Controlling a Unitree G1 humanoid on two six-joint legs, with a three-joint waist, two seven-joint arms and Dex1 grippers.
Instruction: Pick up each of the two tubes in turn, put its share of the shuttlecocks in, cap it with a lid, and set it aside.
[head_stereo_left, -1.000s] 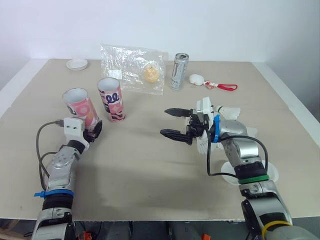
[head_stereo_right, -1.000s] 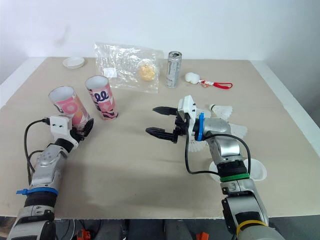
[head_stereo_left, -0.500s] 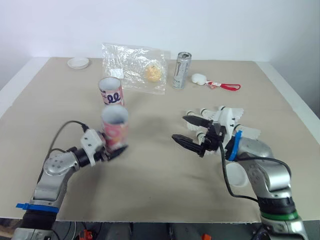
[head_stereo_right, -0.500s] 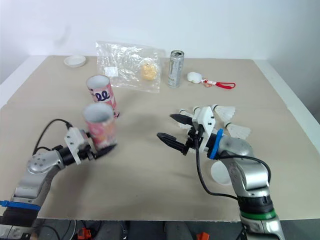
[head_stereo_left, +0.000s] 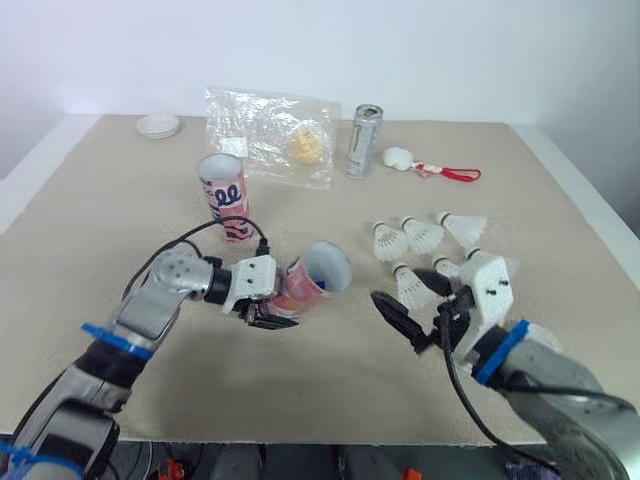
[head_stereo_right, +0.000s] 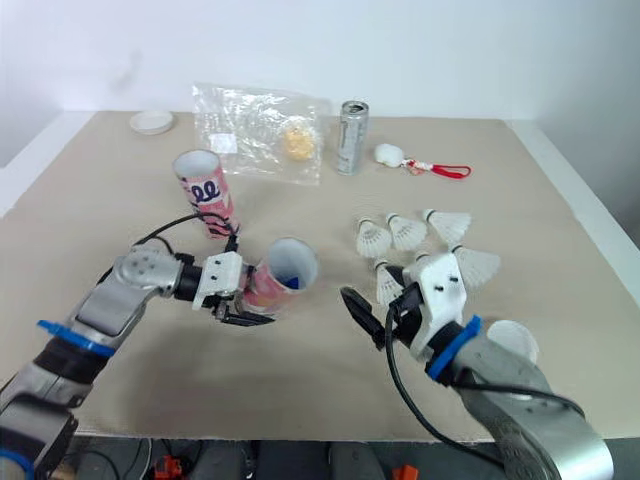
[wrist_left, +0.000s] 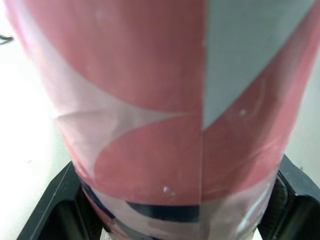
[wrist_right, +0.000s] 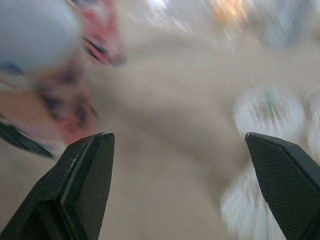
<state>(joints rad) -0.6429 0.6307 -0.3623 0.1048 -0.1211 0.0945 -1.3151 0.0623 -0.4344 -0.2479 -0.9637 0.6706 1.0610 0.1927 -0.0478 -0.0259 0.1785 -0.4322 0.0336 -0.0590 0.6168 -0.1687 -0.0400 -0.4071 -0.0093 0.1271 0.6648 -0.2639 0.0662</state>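
Left eye view: the left gripper (head_stereo_left: 270, 300) is pinching a pink tube (head_stereo_left: 318, 277), holding it tipped sideways over the table's (head_stereo_left: 300, 400) middle. Its mouth is facing the right gripper (wrist_right: 176, 137), whose jaws are gaping wide. Shuttlecocks (head_stereo_left: 421, 237) are lying toward the right edge, and the second tube (head_stereo_left: 224, 193) is standing upright nearer the far edge.

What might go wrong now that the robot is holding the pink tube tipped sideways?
1. The left end effector grips the tilted tube near its lower end, so it may slip.
2. The open right end effector hovers by the loose shuttlecocks and could scatter them.
3. The left arm's cable loops by the upright tube and might topple it.
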